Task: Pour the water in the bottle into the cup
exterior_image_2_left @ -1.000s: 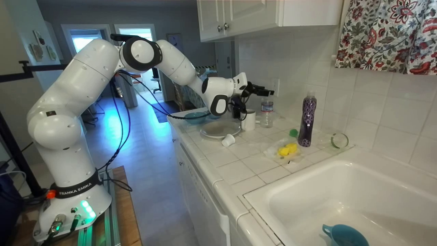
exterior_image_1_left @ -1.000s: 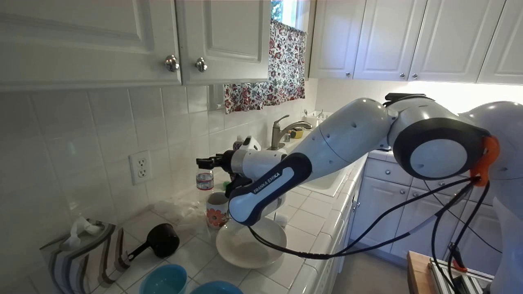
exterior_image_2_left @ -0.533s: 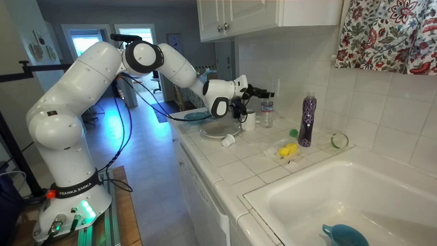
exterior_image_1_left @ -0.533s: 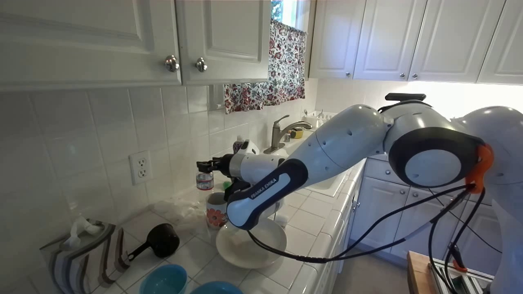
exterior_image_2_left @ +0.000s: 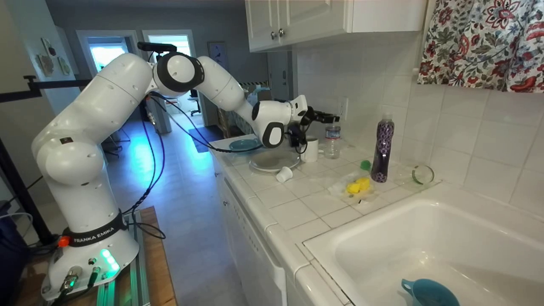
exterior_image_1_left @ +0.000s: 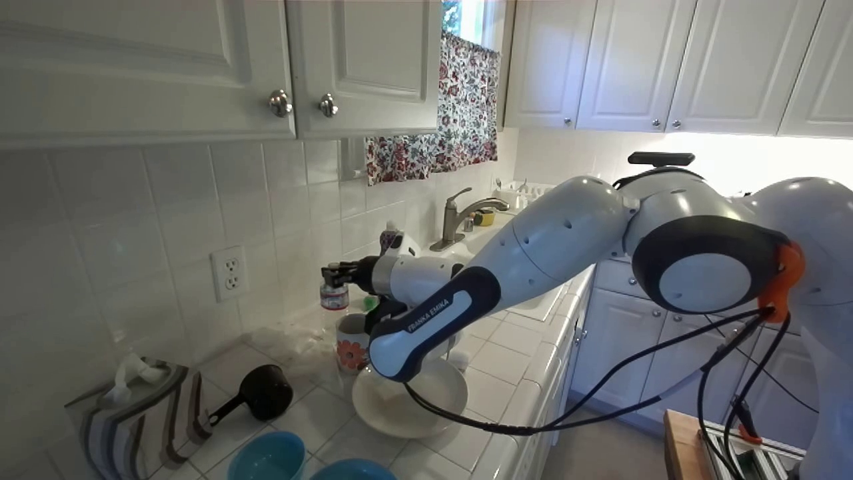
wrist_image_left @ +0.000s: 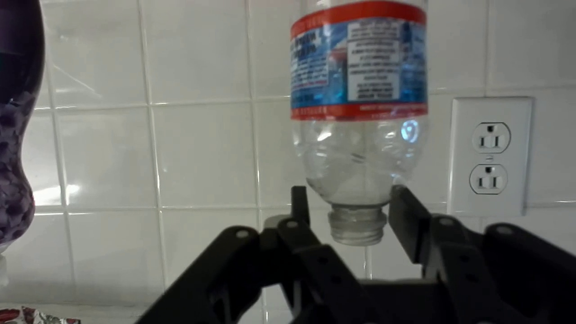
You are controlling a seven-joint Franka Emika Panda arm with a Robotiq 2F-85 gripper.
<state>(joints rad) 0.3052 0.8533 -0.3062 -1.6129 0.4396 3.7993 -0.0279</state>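
A white tiled counter [exterior_image_1_left: 323,417] runs along a tiled kitchen wall, its back edge at the wall and its front edge above the cabinet doors. Two blue bowls [exterior_image_1_left: 266,460] stand at the near end. Toward the back edge from them lie a black scoop [exterior_image_1_left: 266,393] and a striped cloth [exterior_image_1_left: 136,433].

Next along, nearer the front edge, is a white bowl [exterior_image_1_left: 393,423], partly covered by the arm [exterior_image_1_left: 566,213]. The mug [exterior_image_1_left: 351,347], upright and marked with a red-orange flower, stands just beside the bowl, toward the back edge. The clear bottle [wrist_image_left: 360,67] stands upright beside the mug, nearer the back edge, its threaded neck exposed.

The hand [wrist_image_left: 353,207] is level with the bottle neck. Its fingers [wrist_image_left: 409,220] are spread, one on each side of the neck in the wrist view; whether either touches the bottle cannot be told.

In an exterior view, a small white cup [exterior_image_2_left: 284,174] lies on its side by the bowl. A yellow piece [exterior_image_2_left: 359,185] lies short of the sink [exterior_image_2_left: 361,225], with a purple bottle [exterior_image_2_left: 382,153] upright near the back edge. The faucet [exterior_image_1_left: 452,223] stands at the sink, and white cabinets [exterior_image_1_left: 633,67] hang beyond.
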